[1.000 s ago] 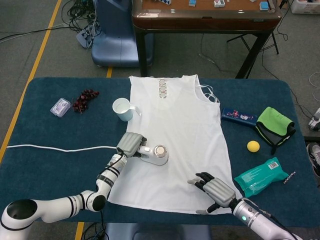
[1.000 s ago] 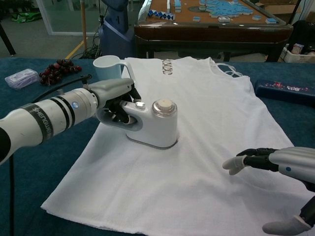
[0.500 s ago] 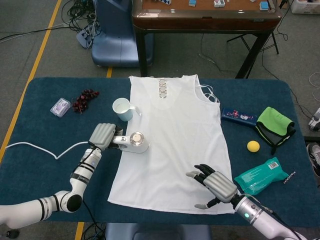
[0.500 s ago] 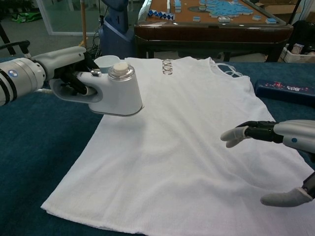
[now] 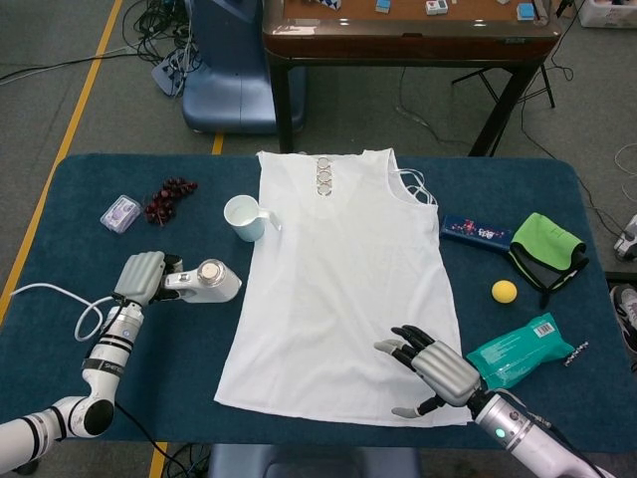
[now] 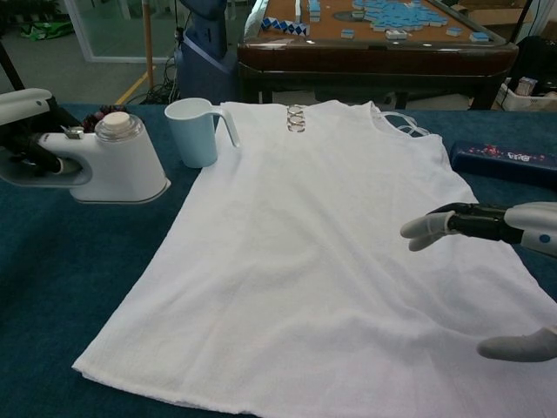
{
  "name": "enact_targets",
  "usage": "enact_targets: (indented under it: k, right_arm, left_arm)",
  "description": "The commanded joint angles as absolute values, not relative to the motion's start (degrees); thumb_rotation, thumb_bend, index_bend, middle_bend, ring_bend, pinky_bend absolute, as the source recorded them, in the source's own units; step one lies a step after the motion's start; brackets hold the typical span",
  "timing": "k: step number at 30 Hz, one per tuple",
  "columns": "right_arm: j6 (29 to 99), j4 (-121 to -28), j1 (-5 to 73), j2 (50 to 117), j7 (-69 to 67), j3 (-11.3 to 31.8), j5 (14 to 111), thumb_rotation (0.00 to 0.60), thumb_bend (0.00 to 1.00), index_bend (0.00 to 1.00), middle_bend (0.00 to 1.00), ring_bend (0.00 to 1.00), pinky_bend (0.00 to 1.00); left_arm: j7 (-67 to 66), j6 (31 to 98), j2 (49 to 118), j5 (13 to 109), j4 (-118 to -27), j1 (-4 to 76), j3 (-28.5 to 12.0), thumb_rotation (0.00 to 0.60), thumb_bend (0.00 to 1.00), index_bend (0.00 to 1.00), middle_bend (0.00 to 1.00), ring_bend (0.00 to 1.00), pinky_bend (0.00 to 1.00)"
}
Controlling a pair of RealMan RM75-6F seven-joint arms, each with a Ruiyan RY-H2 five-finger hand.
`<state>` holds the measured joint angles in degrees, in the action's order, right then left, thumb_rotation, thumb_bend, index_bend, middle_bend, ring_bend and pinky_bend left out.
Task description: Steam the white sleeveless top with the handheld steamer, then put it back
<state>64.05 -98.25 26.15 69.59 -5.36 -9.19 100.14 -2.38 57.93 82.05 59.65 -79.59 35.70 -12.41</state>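
The white sleeveless top [image 5: 343, 279] [image 6: 331, 252] lies flat on the blue table, neckline at the far side. My left hand [image 5: 142, 276] [image 6: 22, 144] grips the handle of the white handheld steamer [image 5: 209, 282] [image 6: 117, 165]. The steamer is held upright over the blue cloth just left of the top, off the garment. Its base is clear of the table. Over the top's near right corner my right hand [image 5: 433, 368] [image 6: 487, 226] hovers with fingers spread, holding nothing.
A pale blue cup [image 5: 242, 216] [image 6: 193, 131] stands by the top's left shoulder. Dark berries [image 5: 169, 197] and a small clear box [image 5: 120, 213] lie far left. The steamer's white cord [image 5: 60, 299] loops left. A blue pack [image 5: 476, 231], green cloth [image 5: 545, 249], yellow ball [image 5: 505, 291] and teal packet [image 5: 520, 351] lie on the right.
My left hand has carried the steamer leftward from the middle of the top to beyond its left edge. The cord has bunched into a loop. My right hand has risen a little.
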Motion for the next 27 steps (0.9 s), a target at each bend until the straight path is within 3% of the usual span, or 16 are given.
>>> enact_targets:
  k: [1,10,15,19,27]
  right_arm:
    - [64.0,-98.3,26.1,69.5,-5.2,-9.2,100.1,0.366,0.05,0.09,0.18,0.05,0.04]
    - [63.9,-98.7,25.7,69.4,-4.7,-9.2,99.6,0.366,0.05,0.09,0.18,0.05,0.04]
    - [64.0,-98.9,25.5,69.2,-4.5,-9.1,99.4,0.366,0.05,0.09,0.18,0.05,0.04]
    - [63.8,-98.8,25.4,69.3,-4.5,-9.0,99.2,0.365,0.05,0.09,0.18,0.05,0.04]
    - [63.7,-98.8,25.4,69.2,-4.7,-8.8,99.3,0.366,0.05,0.09,0.18,0.05,0.04]
  left_arm:
    - [-0.1,57.2,83.1,60.6,-76.6,34.9,-11.7,0.600,0.28,0.70,0.85,0.75,0.81]
    - [3.3,56.7,87.9,64.3,-67.2,34.6,-10.4,0.600,0.28,0.69,0.83,0.72,0.81]
    - [5.7,56.1,89.4,66.2,-63.3,34.6,-10.1,0.600,0.27,0.65,0.77,0.69,0.78]
    - [6.0,55.3,89.1,67.3,-62.9,34.5,-9.6,0.600,0.27,0.52,0.67,0.56,0.72]
    - [3.8,53.9,86.6,66.7,-65.8,34.1,-9.5,0.600,0.26,0.19,0.30,0.26,0.51]
